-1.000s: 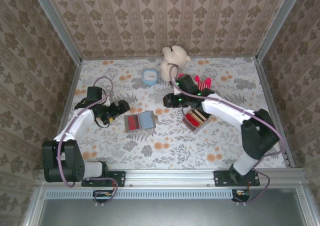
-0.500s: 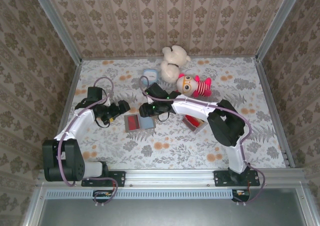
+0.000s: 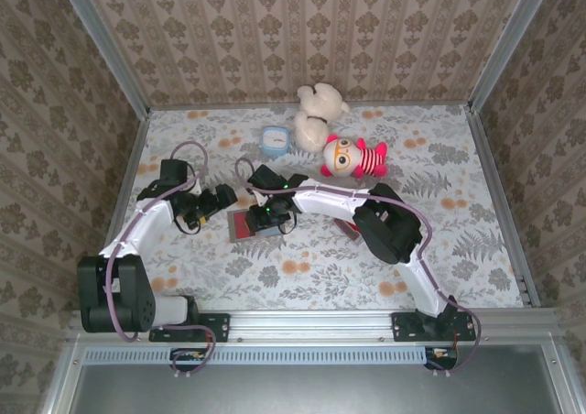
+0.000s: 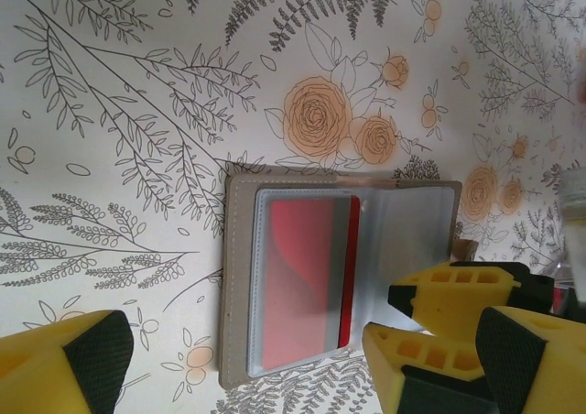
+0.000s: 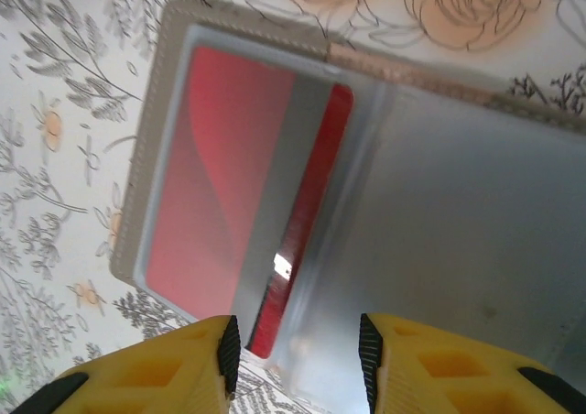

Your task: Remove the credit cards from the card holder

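Stretched far across to the left side with the right arm, elbow sharply folded, right gripper (image 3: 265, 217) angled downward and jaws parted about halfway, and bent inward with the left arm, left gripper (image 3: 218, 200) low, facing right, jaws spread fully wide.

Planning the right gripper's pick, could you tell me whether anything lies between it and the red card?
No loose object does: the right gripper hangs over the open card holder. Only the holder's clear pocket covers part of the red card.
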Available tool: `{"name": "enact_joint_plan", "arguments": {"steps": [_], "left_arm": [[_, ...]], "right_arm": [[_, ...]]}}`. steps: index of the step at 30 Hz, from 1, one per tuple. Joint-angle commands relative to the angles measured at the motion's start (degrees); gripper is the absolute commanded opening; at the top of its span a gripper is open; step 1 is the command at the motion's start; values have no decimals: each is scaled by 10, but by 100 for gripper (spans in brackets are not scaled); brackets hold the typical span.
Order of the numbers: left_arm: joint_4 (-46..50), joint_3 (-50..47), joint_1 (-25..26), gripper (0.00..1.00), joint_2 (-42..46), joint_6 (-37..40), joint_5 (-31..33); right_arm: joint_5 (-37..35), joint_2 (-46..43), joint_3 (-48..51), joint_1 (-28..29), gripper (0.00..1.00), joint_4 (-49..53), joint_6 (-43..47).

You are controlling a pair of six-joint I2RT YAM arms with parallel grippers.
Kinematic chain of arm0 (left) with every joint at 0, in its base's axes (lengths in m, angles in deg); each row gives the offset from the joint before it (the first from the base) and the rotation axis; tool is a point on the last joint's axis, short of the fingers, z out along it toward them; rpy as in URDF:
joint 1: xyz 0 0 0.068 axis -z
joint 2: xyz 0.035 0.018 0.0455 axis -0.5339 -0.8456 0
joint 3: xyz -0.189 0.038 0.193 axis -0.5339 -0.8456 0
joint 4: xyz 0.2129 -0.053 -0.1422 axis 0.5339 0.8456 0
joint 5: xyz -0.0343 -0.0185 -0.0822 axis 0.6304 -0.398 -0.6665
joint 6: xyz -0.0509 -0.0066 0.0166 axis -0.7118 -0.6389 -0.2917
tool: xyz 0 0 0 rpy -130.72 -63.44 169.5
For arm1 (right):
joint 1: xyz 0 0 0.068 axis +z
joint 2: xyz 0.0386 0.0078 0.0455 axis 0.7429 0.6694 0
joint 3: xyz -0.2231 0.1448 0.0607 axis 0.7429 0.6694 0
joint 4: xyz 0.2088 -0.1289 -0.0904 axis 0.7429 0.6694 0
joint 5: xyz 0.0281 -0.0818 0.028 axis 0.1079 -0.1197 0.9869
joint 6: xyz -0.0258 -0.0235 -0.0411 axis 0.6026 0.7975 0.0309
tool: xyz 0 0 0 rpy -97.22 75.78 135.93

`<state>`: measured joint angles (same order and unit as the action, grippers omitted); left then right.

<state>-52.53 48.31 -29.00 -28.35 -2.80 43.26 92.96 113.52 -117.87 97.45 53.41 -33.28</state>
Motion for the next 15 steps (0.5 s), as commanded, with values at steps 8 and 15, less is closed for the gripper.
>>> {"name": "enact_joint_plan", "arguments": {"steps": [8, 15], "left_arm": [[10, -3, -3, 100, 16, -16, 13], [-17, -45, 15, 95, 8, -35, -23]], "right_arm": [[-21, 3, 28, -19, 41, 49, 11], [-37, -54, 137, -44, 41, 24, 6]]}}
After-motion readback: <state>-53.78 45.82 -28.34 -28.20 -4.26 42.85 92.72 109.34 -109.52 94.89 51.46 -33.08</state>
